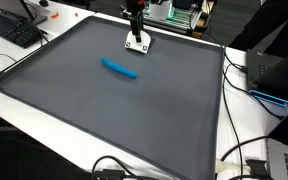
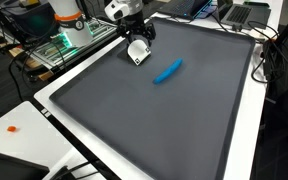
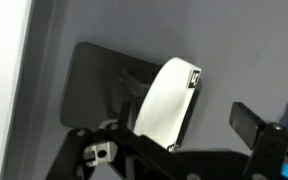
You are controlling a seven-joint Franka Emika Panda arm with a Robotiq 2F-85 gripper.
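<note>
My gripper [image 1: 136,36] [image 2: 136,40] hangs low over the far edge of a dark grey mat [image 1: 104,110] [image 2: 154,120], directly above a small white curved object [image 1: 138,44] [image 2: 137,54]. In the wrist view that white object [image 3: 164,105] lies between the jaws of the gripper [image 3: 184,108]. The right finger [image 3: 246,121] stands well apart from it, and the jaws are open. A blue pen-like stick [image 1: 120,68] [image 2: 167,71] lies flat on the mat a short way off. A blue sliver at the wrist view's right edge may be that stick.
A white table border [image 1: 224,110] surrounds the mat. A keyboard [image 1: 12,30] sits at one corner, and cables [image 1: 246,150] and a dark device [image 1: 276,72] lie along one side. A laptop [image 2: 240,14] and a small orange item [image 2: 12,128] lie off the mat.
</note>
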